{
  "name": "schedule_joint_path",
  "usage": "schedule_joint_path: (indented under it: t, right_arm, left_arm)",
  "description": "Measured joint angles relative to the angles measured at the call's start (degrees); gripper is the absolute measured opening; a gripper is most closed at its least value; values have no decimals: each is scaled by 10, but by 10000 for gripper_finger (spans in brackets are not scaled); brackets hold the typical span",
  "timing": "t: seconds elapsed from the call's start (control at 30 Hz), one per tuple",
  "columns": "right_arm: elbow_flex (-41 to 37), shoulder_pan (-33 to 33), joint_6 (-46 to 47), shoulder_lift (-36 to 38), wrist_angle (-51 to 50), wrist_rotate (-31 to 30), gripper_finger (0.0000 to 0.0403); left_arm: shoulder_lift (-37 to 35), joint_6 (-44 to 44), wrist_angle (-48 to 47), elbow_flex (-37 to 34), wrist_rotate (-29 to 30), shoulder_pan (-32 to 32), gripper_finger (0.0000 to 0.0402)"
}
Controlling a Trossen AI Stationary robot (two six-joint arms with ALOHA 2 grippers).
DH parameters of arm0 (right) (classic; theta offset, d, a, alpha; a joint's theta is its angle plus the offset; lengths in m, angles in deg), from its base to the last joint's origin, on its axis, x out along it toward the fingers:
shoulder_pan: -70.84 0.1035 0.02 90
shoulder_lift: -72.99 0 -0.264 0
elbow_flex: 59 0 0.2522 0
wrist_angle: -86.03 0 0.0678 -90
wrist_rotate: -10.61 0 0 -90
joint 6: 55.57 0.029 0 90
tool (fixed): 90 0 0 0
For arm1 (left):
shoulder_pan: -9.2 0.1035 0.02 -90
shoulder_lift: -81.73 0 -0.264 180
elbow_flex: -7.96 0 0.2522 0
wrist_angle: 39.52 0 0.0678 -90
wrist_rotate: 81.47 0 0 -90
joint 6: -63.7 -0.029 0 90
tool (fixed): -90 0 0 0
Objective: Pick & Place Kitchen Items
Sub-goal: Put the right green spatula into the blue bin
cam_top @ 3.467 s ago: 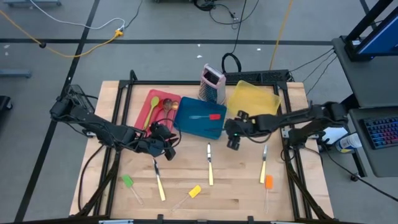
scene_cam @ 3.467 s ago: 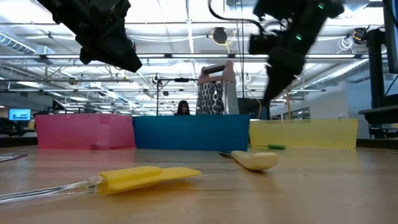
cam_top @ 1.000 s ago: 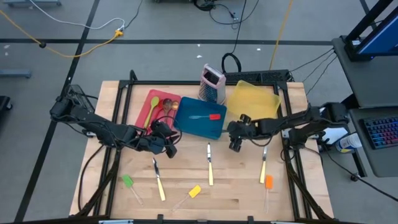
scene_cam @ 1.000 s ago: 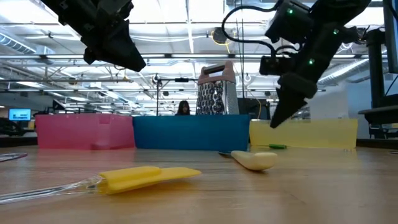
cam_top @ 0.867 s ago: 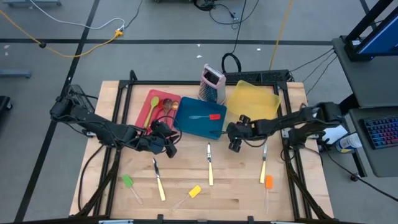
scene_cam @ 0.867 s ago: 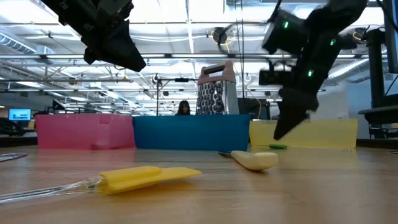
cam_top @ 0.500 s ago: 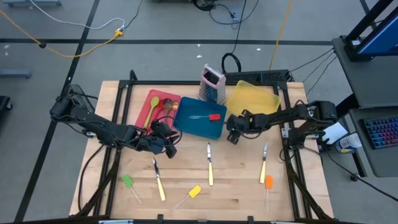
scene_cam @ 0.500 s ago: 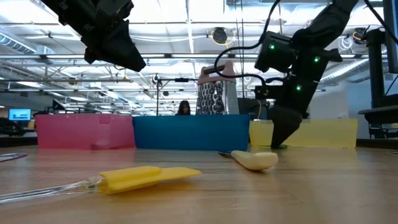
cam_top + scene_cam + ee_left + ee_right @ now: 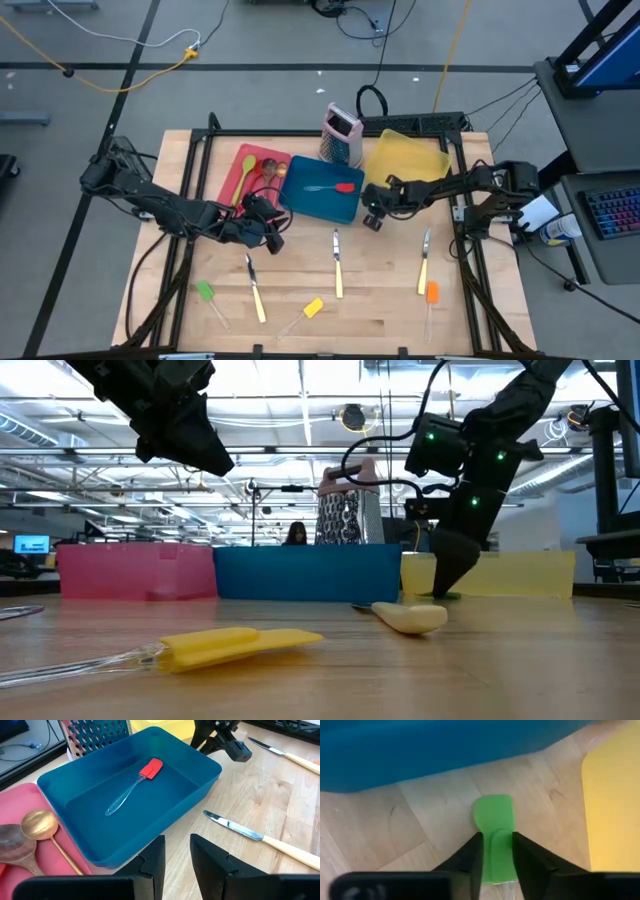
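Right gripper: centre frame, your fingers narrowly straddle the green spatula.
Left gripper: your fingers narrow, empty, lower centre.

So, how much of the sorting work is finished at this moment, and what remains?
Done: a red spatula lies in the blue tray, and spoons in the red tray.
In hand: the right gripper is down astride a green utensil between the blue and yellow trays.
Left: three knives, and the green, yellow and orange spatulas. The left gripper waits open.
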Motion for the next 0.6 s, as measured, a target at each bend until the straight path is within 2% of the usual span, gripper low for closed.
schedule_joint_path:
  t: [0.27,0.47,0.6]
  right_arm:
    - [0,-2,-17,-2,-10,-7,7]
    - [-1,0,-25,4,-10,-8,1]
    - [-4,19,-23,37,-22,-8,1]
  left_arm:
    - [0,3,0,0,-1,0,93]
    - [0,3,0,0,-2,0,93]
    - [0,3,0,0,-3,0,93]
